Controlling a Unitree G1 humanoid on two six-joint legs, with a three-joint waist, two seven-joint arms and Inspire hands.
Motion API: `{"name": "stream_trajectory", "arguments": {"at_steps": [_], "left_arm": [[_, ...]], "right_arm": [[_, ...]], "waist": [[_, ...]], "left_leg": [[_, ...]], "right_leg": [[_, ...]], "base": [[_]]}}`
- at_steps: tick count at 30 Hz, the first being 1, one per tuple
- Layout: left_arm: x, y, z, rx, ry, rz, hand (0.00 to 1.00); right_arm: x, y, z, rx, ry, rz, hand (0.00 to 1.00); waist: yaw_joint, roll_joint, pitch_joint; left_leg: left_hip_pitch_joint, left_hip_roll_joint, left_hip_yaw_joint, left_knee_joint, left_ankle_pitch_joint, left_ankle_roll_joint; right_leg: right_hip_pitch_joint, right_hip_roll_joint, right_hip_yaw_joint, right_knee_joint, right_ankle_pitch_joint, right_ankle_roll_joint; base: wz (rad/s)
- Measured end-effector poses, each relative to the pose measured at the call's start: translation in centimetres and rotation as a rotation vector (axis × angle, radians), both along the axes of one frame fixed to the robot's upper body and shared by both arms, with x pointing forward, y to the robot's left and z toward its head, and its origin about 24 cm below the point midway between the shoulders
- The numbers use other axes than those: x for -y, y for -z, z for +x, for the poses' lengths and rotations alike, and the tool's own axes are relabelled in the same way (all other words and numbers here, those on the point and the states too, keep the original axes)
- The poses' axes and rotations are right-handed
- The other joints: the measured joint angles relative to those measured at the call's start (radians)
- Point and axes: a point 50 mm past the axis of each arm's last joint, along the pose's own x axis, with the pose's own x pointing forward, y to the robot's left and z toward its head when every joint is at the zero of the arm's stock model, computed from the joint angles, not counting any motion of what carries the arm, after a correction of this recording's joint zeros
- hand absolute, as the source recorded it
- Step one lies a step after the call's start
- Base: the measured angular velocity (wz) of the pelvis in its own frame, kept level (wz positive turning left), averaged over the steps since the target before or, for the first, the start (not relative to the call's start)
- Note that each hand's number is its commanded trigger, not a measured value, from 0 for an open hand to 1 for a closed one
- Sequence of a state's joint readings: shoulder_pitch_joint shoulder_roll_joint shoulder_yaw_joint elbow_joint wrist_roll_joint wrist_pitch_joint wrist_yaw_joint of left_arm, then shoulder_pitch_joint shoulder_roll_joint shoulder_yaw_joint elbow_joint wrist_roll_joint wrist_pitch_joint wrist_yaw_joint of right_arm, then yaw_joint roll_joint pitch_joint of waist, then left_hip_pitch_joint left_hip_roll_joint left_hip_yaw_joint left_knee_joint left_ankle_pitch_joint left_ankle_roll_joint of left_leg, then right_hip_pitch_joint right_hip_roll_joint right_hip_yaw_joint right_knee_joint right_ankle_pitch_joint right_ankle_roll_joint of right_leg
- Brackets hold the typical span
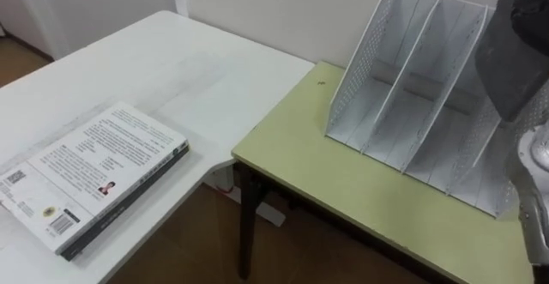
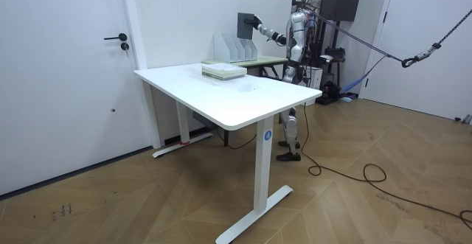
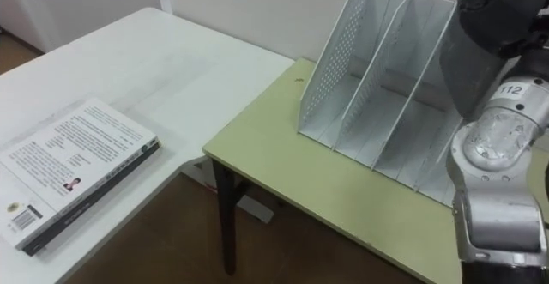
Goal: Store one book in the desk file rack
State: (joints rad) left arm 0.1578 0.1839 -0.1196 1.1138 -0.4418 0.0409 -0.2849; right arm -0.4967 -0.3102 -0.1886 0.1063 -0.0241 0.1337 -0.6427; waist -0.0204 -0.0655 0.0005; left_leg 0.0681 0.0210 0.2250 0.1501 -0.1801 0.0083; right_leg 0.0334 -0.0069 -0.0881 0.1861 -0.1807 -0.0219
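Observation:
A white file rack (image 3: 360,69) with four slots stands on the yellow-green table (image 3: 326,190) by the wall. My right hand (image 3: 506,5) is shut on a dark grey book (image 3: 467,74), holding it upright just above the rack's right end. In the room view the book (image 2: 245,26) hangs at the end of my outstretched arm, over the rack (image 2: 236,47). Another book with a white printed cover (image 3: 73,168) lies flat on the white desk (image 3: 171,69) at the left. My left hand (image 2: 290,57) stays low at my side.
The white desk (image 2: 243,100) meets the yellow-green table at a corner, leaving a gap of floor (image 3: 171,241) below. I stand behind the desk, beside the green table. A wall runs close behind the rack.

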Motion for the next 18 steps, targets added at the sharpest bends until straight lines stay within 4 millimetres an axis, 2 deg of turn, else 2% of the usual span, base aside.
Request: {"name": "stream_trajectory", "arguments": {"at_steps": [12, 15, 18], "left_arm": [[0.0, 0.0, 0.1, -0.028, -0.008, -0.009, 0.0], [-0.1, 0.0, 0.2, -0.031, -0.004, -0.01, 0.0], [-0.2, 0.0, 0.2, -0.033, -0.002, -0.007, 0.0]], "right_arm": [[0.7, 0.3, 0.6, -0.058, 0.048, 0.048, 1.0], [1.6, -0.7, 1.7, -0.069, 0.053, 0.089, 1.0], [2.0, -1.1, 1.9, -0.073, 0.064, 0.079, 1.0]], "waist": [[-0.002, 0.003, -0.0049], [0.001, 0.002, -0.0044], [0.001, -0.005, -0.0048]], "left_leg": [[-0.022, -0.001, -0.015, 0.013, 0.0, 0.0], [-0.021, 0.0, -0.019, 0.013, 0.0, 0.0], [-0.021, 0.0, -0.025, 0.013, 0.0, 0.0]], "right_leg": [[-0.016, -0.002, -0.01, 0.004, 0.001, -0.001], [-0.015, -0.006, -0.038, 0.018, 0.001, -0.001], [-0.012, -0.008, -0.06, 0.019, 0.001, -0.001]], "base": [[0.0], [0.0], [0.01]]}}
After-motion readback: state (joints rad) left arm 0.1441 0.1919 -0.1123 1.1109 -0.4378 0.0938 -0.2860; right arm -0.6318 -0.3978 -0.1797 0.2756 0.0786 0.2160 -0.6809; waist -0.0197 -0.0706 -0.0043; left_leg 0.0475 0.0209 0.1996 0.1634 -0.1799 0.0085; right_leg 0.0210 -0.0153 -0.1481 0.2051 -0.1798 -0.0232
